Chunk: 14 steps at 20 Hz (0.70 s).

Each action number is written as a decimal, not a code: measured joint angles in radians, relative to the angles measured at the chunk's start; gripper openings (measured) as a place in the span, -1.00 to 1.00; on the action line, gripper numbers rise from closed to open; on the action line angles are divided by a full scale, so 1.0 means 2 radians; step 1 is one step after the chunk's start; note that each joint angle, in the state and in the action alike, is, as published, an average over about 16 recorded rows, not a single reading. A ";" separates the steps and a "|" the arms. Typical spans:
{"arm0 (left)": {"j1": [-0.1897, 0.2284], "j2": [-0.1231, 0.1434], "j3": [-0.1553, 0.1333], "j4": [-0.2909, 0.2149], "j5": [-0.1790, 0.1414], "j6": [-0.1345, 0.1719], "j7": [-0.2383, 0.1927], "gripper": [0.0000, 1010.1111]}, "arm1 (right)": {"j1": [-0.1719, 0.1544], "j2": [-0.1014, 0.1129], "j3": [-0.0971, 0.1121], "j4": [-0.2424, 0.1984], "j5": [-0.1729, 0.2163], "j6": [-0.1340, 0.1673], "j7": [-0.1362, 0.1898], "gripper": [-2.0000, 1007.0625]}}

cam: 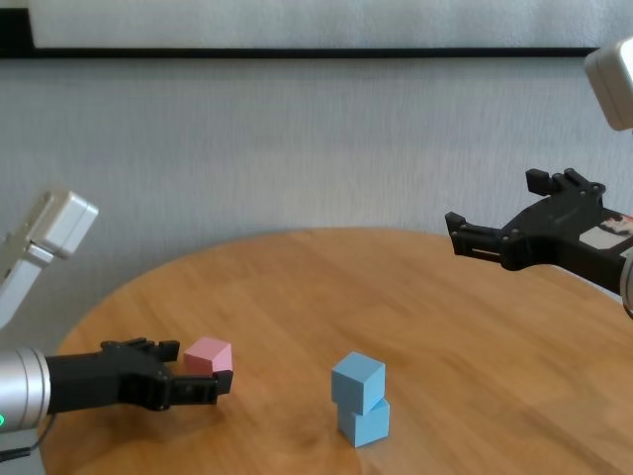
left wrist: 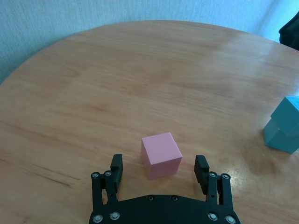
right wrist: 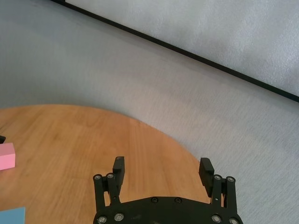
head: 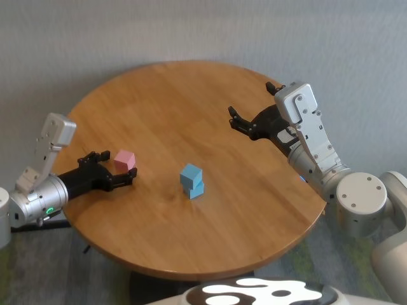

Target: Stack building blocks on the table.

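A pink building block (head: 125,159) (left wrist: 161,155) (cam: 208,356) rests on the round wooden table (head: 191,95) at its left side. My left gripper (head: 121,166) (left wrist: 159,162) (cam: 198,368) is low over the table and open, one finger on each side of the pink block, with a small gap on both sides. Two light blue building blocks (head: 191,181) (cam: 360,401) (left wrist: 285,126) stand stacked near the table's middle, the upper one twisted slightly. My right gripper (head: 234,119) (right wrist: 162,162) (cam: 490,203) hangs open and empty, high over the table's right part.
A grey wall (cam: 297,148) stands behind the table. The table's round edge (head: 210,270) runs close to my body, and grey floor shows around it. Bare wood lies between the pink block and the blue stack.
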 joint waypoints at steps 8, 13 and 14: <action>-0.005 -0.006 -0.003 0.015 0.003 -0.009 -0.003 0.98 | 0.000 0.000 0.000 0.000 0.000 0.000 0.000 1.00; -0.012 -0.010 -0.004 0.027 0.005 -0.015 -0.006 0.98 | 0.000 0.000 0.000 0.000 0.000 0.000 0.000 1.00; -0.013 -0.011 -0.005 0.029 0.005 -0.016 -0.007 0.98 | 0.000 0.000 0.000 0.000 0.000 0.000 0.000 1.00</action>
